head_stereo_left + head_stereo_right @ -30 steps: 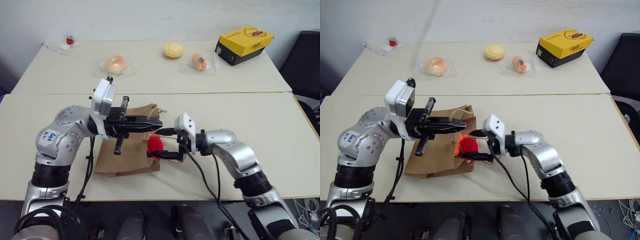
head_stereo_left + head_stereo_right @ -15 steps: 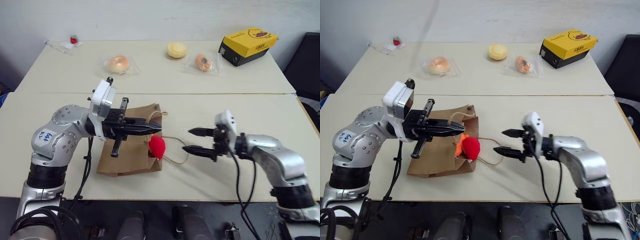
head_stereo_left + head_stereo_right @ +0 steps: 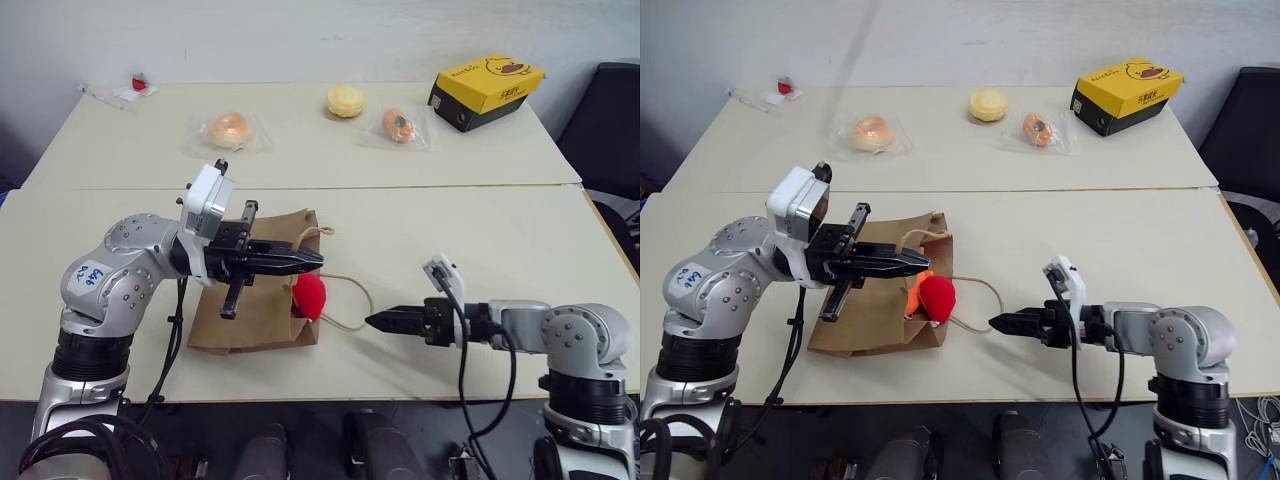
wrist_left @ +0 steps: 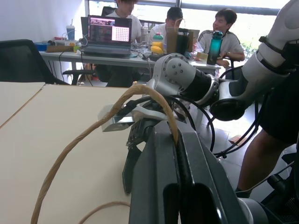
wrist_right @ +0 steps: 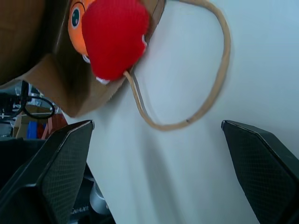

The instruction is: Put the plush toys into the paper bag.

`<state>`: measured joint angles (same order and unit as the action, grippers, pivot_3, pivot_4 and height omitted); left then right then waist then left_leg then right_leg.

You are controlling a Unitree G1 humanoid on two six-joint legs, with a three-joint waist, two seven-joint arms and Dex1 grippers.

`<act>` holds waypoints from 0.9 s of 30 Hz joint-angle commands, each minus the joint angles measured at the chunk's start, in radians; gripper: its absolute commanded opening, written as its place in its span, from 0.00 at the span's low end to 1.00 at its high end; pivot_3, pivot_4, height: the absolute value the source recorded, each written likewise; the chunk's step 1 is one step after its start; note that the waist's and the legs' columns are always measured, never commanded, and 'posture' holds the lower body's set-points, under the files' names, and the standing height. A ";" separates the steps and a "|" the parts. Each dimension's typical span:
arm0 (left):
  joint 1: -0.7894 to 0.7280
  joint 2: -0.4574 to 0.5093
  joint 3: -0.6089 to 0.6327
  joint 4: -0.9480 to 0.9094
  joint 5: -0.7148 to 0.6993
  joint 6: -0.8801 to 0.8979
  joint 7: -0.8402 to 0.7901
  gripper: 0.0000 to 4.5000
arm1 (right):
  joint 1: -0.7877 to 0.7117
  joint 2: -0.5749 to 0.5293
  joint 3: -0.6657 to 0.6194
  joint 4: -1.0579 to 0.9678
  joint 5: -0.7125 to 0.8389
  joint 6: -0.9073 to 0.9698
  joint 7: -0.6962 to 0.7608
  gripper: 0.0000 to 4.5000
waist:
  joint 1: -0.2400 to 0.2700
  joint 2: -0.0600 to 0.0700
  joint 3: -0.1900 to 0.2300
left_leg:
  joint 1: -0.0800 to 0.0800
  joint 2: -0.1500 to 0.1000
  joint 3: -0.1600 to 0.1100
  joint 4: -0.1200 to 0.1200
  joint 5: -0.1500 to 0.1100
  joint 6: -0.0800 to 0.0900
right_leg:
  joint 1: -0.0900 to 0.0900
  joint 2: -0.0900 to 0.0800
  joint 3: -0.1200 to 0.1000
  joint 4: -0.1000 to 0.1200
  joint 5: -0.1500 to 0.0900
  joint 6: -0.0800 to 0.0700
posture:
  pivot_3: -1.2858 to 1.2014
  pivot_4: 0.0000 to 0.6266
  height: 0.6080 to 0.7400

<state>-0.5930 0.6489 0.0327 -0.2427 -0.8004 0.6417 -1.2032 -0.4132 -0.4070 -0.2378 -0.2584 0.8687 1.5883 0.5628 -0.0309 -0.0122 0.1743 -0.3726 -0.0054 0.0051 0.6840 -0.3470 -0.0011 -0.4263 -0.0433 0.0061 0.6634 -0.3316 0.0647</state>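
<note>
Now we hold the paper bag [image 3: 262, 305] open by a string handle pinched in our left gripper [image 3: 308, 258]. Both plush toys sit at its mouth — the red one [image 3: 937, 298] half out, the orange one [image 3: 915, 293] behind it. Our right gripper [image 5: 154, 154], jaws spread and empty, is close to the other string handle — next, we judge, pinch that handle.

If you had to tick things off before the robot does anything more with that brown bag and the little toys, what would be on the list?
1. Flat brown kraft paper bag held open: ok; the left hand is shut on its upper tan string handle.
2. Plain red plush blob inside the bag: not ok; it sits at the mouth, bulging out.
3. Bright orange plush creature inside: cannot tell how deep; it lies behind the red one.
4. Right hand free: ok; open, holding nothing, apart from the bag.
5. Lower string handle clear of the toys: not ok; it touches the red one and loops on the table.
</note>
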 commanded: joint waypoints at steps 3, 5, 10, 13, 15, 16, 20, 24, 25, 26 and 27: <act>0.002 0.011 0.033 -0.037 -0.023 -0.005 0.005 0.00 | -0.025 0.075 0.050 0.060 -0.029 0.026 -0.100 0.99 | -0.001 0.000 0.000 | 0.001 0.000 0.000 0.000 0.000 0.000 | 0.000 0.000 0.000 0.000 0.000 0.000 | 0.52 0.24 1.00; 0.006 0.013 0.039 -0.038 -0.025 -0.005 0.006 0.00 | -0.037 0.085 0.051 0.079 -0.032 0.026 -0.111 0.99 | -0.001 0.000 0.000 | 0.001 0.000 0.001 0.000 0.000 0.000 | 0.001 0.000 0.000 0.000 0.000 0.000 | 0.52 0.24 1.00; 0.013 0.019 0.051 -0.042 -0.022 -0.009 0.015 0.00 | -0.056 0.050 0.067 0.075 -0.041 -0.001 -0.096 0.99 | -0.001 0.000 -0.001 | 0.001 0.000 0.001 0.000 0.000 0.000 | 0.001 0.000 0.000 0.000 0.000 0.000 | 0.52 0.24 1.00; 0.015 0.023 0.065 -0.042 -0.032 -0.003 0.018 0.00 | -0.081 -0.034 0.074 0.087 -0.044 -0.019 -0.063 0.99 | 0.002 0.000 -0.001 | 0.001 0.000 0.001 0.000 0.000 0.000 | 0.001 0.000 0.000 0.000 0.000 0.000 | 0.52 0.24 1.00; 0.018 0.021 0.065 -0.040 -0.028 -0.006 0.017 0.00 | -0.094 -0.071 0.081 0.100 -0.034 -0.001 -0.043 0.99 | 0.007 0.000 -0.001 | 0.001 0.000 0.001 0.000 0.000 0.001 | 0.001 0.000 0.000 0.000 0.000 0.000 | 0.52 0.24 1.00; 0.015 0.018 0.067 -0.039 -0.030 -0.007 0.021 0.00 | -0.094 -0.082 0.085 0.100 -0.024 0.013 -0.033 0.99 | 0.011 0.000 -0.001 | 0.001 0.000 0.001 0.000 0.000 0.001 | 0.002 -0.001 0.000 -0.001 0.000 0.000 | 0.52 0.24 1.00; -0.008 0.011 0.089 -0.037 -0.064 0.007 0.046 0.00 | -0.060 -0.123 0.094 0.110 0.075 0.026 -0.038 0.99 | 0.026 -0.001 -0.001 | 0.001 -0.001 0.000 0.000 0.000 0.002 | 0.002 -0.001 0.000 -0.002 0.000 0.000 | 0.52 0.24 1.00; -0.014 0.021 0.104 -0.033 -0.076 0.012 0.051 0.00 | -0.025 -0.168 0.074 0.162 0.210 0.026 -0.106 0.99 | 0.027 -0.001 -0.001 | 0.000 -0.001 0.000 -0.001 0.000 0.002 | 0.002 -0.001 -0.001 -0.002 0.000 0.000 | 0.52 0.24 1.00; -0.014 0.022 0.107 -0.032 -0.076 0.012 0.051 0.00 | -0.019 -0.172 0.065 0.176 0.244 0.026 -0.129 0.99 | 0.027 -0.001 -0.001 | 0.000 -0.001 0.000 -0.001 0.000 0.002 | 0.002 -0.001 0.000 -0.002 0.000 0.000 | 0.52 0.24 1.00; -0.014 0.023 0.109 -0.030 -0.076 0.011 0.053 0.00 | -0.016 -0.171 0.053 0.193 0.279 0.026 -0.156 0.99 | 0.028 -0.001 -0.001 | 0.000 -0.001 0.000 -0.001 0.000 0.003 | 0.002 -0.001 -0.001 -0.002 0.000 0.000 | 0.52 0.24 1.00; -0.014 0.023 0.110 -0.029 -0.077 0.010 0.054 0.00 | -0.014 -0.168 0.045 0.206 0.309 0.026 -0.182 0.99 | 0.027 -0.001 -0.001 | 0.000 -0.001 0.000 -0.001 0.000 0.003 | 0.003 -0.001 -0.001 -0.003 0.000 0.000 | 0.52 0.24 1.00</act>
<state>-0.5870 0.6618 0.1159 -0.2596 -0.8574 0.6569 -1.1516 -0.4543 -0.5657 -0.2014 -0.0774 1.1427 1.5894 0.4361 -0.0038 -0.0129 0.1736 -0.3726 -0.0061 0.0049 0.6833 -0.3472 0.0015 -0.4237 -0.0447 0.0055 0.6605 -0.3315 0.0648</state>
